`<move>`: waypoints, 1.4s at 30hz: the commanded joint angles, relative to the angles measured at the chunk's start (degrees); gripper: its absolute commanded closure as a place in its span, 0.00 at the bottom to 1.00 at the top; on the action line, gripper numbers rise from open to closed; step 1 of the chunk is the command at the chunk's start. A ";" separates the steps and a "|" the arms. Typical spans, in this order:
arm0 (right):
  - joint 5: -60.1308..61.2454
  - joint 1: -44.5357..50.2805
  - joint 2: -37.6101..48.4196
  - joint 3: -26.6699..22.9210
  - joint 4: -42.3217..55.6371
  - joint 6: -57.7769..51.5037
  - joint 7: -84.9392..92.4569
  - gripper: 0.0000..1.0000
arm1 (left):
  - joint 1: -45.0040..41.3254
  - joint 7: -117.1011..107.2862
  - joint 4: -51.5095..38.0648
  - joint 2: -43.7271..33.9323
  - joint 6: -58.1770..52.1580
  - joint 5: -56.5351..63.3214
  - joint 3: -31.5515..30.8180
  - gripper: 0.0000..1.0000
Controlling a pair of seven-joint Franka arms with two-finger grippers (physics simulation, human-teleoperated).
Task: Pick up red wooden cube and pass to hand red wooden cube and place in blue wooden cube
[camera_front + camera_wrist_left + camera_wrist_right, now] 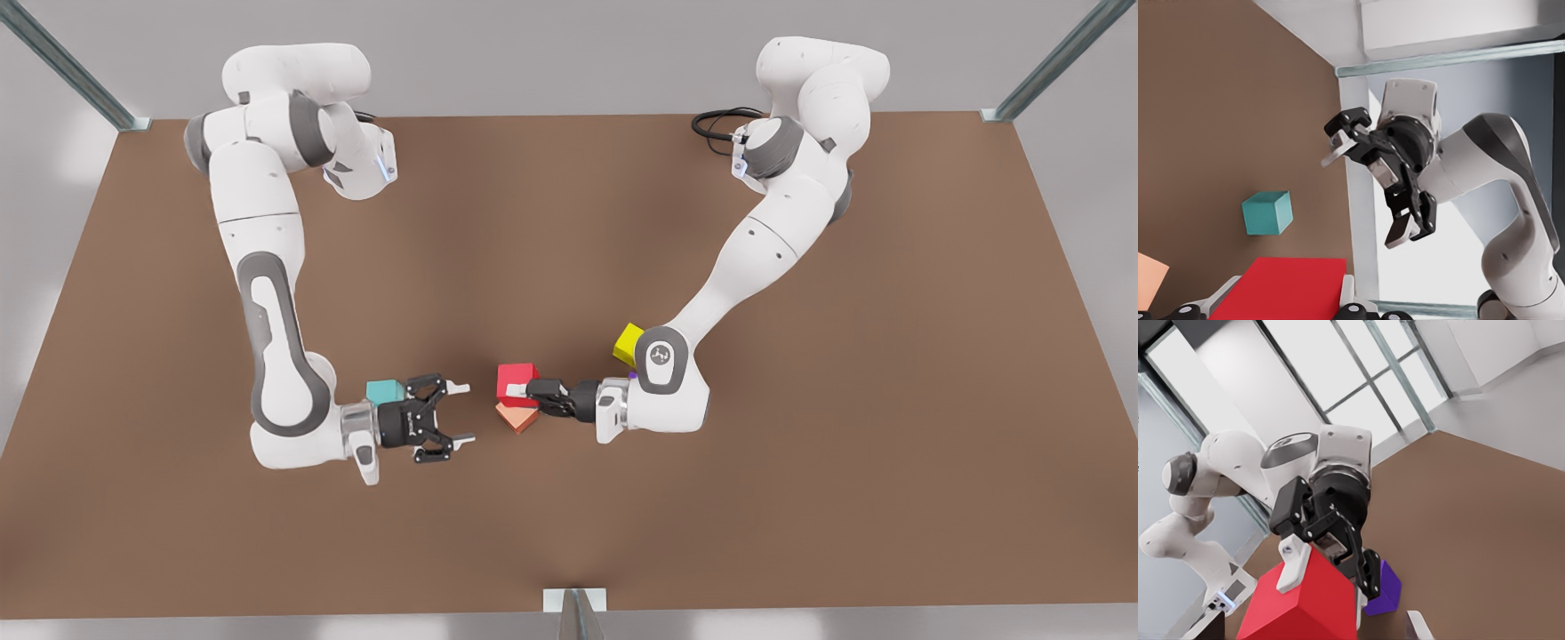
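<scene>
Front view: left claw (524, 389) grips red wooden cube (516, 380), hiding salmon cube (518, 418) partly.

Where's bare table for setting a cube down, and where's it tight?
Free: table between the arms' upper links, and the strip along the near edge. Crowded: around the open right gripper and the left gripper holding the red wooden cube: salmon cube, blue wooden cube, yellow cube.
</scene>
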State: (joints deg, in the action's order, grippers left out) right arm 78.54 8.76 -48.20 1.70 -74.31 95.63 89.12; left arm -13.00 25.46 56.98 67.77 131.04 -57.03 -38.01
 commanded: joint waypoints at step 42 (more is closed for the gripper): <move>13.31 2.93 3.99 1.11 -14.29 3.51 41.75 0.00 | -0.27 14.44 -1.17 1.48 0.27 -5.46 -0.66 0.45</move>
State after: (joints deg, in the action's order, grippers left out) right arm 91.30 11.50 -44.28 2.87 -88.66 99.13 126.48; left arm -13.25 35.95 55.83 69.36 131.86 -61.64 -38.63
